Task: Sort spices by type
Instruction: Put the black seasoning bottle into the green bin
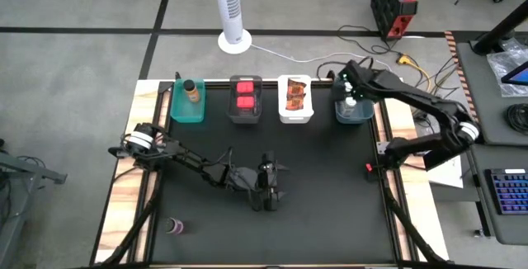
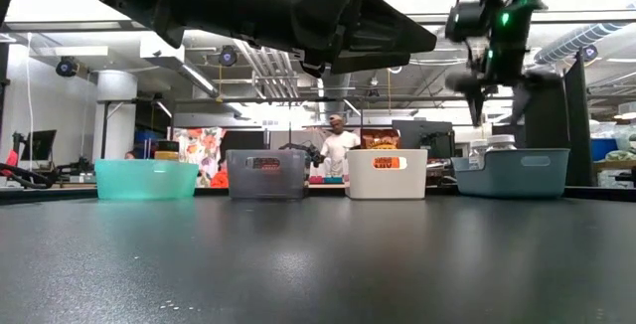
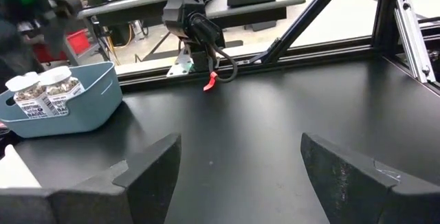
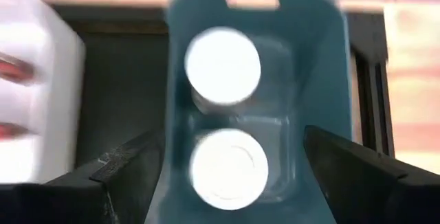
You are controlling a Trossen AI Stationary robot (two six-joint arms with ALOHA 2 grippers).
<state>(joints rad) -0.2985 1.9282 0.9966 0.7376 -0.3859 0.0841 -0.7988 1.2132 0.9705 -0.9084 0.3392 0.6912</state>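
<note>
Four bins line the table's far edge. The teal bin (image 1: 187,104) holds a brown dark-capped bottle (image 1: 192,91). Two red tubs (image 1: 245,95) are in the grey bin, and orange-brown packets (image 1: 296,96) in the white bin. Two white-capped jars (image 4: 223,66) stand upright in the blue bin (image 1: 353,114). A purple-capped bottle (image 1: 175,227) lies on the table near the left front. My right gripper (image 4: 230,155) hovers open above the blue bin, one finger on either side of the jars, clear of them. At the table's middle my left gripper (image 1: 276,185) is open with nothing between its fingers.
A red clamp lever (image 1: 369,168) sits at the table's right edge by the right arm's base. Bare black tabletop lies between the bins and the front edge. A person (image 2: 339,145) stands in the room behind the bins.
</note>
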